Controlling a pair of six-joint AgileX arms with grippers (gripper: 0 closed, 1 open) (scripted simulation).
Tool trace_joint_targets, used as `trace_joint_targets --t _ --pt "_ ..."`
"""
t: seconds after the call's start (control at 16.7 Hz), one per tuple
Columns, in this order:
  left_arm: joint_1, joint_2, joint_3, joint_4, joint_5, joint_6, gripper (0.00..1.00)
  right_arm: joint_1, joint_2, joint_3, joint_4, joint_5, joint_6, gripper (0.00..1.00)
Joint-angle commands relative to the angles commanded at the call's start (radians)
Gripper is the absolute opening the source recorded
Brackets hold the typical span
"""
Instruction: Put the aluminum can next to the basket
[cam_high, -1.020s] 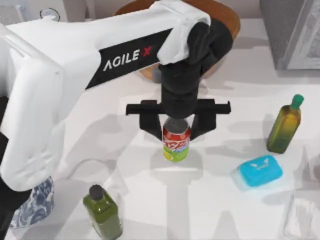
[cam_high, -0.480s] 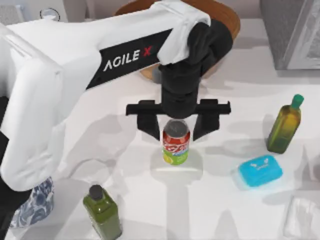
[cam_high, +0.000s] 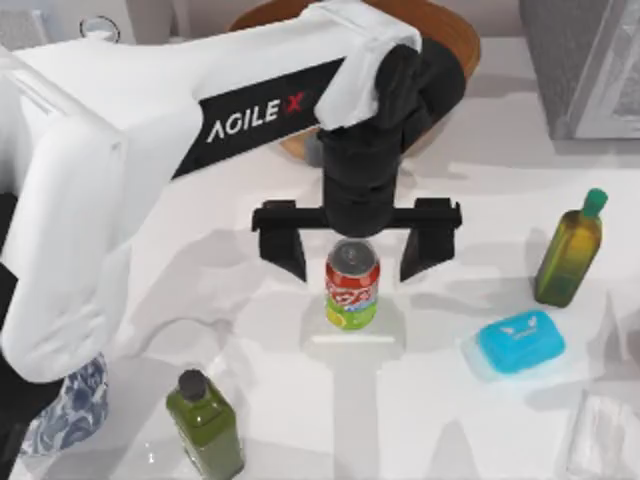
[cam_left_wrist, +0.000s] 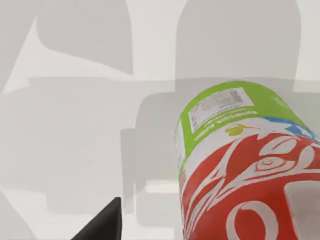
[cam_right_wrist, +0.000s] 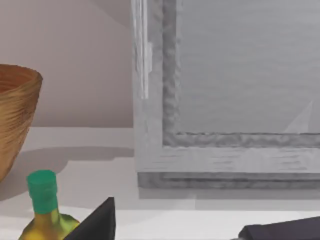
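Two fingers of our left gripper (cam_high: 354, 250) have spread wide over the last second, letting go of the aluminum can (cam_high: 352, 285), which now stands upright on the counter (cam_high: 300, 400). It sits just near-side of the basket (cam_high: 455, 40), so we judge the placing done; our right arm stays parked.

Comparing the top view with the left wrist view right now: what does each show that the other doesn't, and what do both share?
Top view alone: the left gripper open, its fingers either side of and apart from the can, the round light-brown wicker basket behind the arm, a dark green bottle, an amber-yellow one with a green cap and a blue soap-like block.

Left wrist view alone: the small white printed label on the can's green band, and one dark fingertip up close.

Both: the red, lime-green-banded aluminum can upright on the white table.
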Motion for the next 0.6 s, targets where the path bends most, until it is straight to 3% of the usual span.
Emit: trace_joint_targets --t 0.6 --pt "0.0 -0.007 0.147 -0.154 0.0 -0.001 1.0 0.0 0.0 0.0 0.0 0.0 0.0 1.0"
